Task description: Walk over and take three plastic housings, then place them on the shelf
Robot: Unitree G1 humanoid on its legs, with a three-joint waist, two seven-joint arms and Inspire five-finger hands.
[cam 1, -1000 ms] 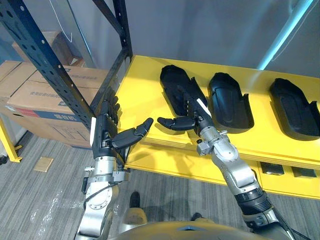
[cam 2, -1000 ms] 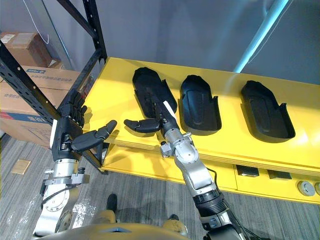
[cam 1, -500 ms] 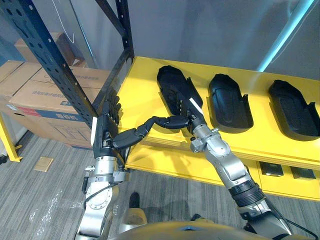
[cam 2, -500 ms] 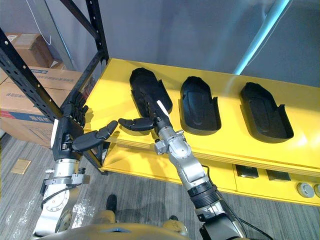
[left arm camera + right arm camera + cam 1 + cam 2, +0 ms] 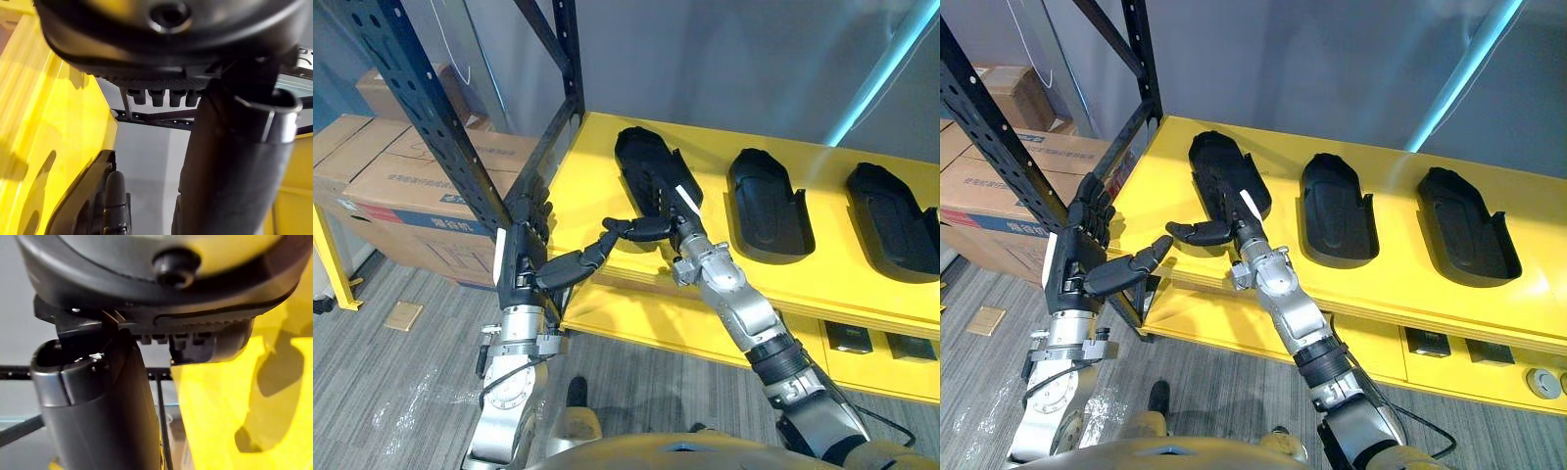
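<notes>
Left eye view gives us three black plastic housings in a row on the yellow shelf (image 5: 582, 186) — left housing (image 5: 639, 162), middle housing (image 5: 769, 206), right housing (image 5: 893, 223), each apart from its neighbour. Our right hand (image 5: 677, 217) reaches over the left housing, fingers straight along it and thumb out sideways (whether it touches, we cannot tell). Our left hand (image 5: 516, 264) stands upright just off the shelf's front left corner — fingers straight, thumb pointing toward the right thumb. Cardboard boxes (image 5: 411, 181) sit behind the dark rack post (image 5: 431, 108).
</notes>
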